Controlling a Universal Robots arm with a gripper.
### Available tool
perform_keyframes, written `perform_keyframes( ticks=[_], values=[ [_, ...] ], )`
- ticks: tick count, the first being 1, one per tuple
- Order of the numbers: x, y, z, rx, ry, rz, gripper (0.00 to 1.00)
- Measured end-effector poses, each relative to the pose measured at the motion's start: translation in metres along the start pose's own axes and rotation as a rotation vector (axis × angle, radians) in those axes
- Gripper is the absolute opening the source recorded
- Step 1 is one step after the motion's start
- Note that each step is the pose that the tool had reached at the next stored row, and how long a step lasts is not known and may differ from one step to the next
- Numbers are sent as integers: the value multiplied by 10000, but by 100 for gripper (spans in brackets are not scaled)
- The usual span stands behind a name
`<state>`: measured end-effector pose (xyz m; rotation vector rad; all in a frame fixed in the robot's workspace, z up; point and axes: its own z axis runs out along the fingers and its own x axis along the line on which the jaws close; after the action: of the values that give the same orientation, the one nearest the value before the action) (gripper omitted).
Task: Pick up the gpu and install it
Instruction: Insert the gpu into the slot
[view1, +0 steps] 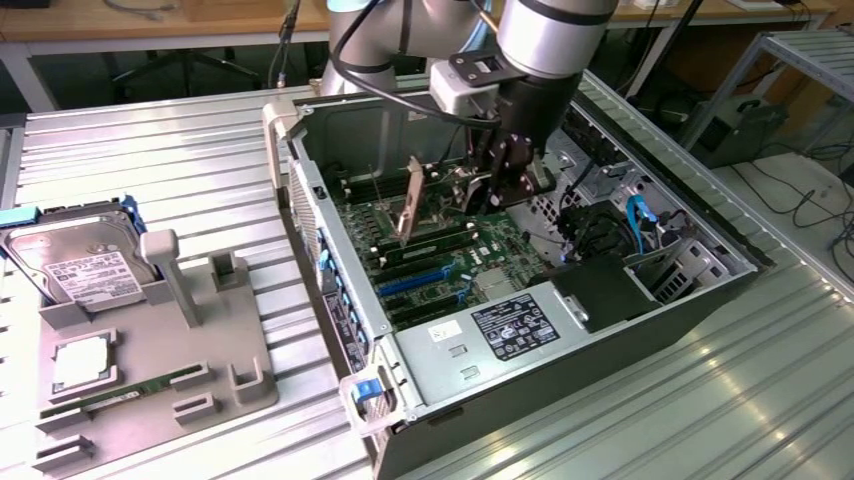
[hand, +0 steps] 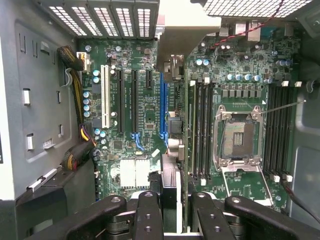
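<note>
Gripper (view1: 497, 178) clamps the thin flat gpu (view1: 416, 200) — above the green motherboard (view1: 461, 255).

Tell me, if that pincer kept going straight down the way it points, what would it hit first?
Most likely the motherboard. The pincer holds the gpu edge-down above the blue slot, so the card's edge would probably meet that slot first, though depth is hard to judge.
</note>
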<state>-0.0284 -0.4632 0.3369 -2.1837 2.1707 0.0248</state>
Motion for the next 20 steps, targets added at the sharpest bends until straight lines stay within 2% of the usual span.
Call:
perform_keyframes(
  ticks=[4,7,11,12,13,14,15,16,17,18,20],
  values=[
    [12,1,7,-1,-10,-1,28],
    [42,2,28,0,-48,-3,28],
    [109,4,110,0,-123,-7,28],
    [131,6,173,-25,-139,-6,28],
    [148,9,332,-48,-81,24,28],
    [61,20,471,-46,-77,24,28],
    [30,171,537,-65,6,-42,28],
    [-6,221,622,-65,140,-16,28],
    [-15,257,703,-63,158,16,28],
    [-12,361,750,-64,159,16,28],
    [-12,402,759,-64,161,16,28]
  ],
)
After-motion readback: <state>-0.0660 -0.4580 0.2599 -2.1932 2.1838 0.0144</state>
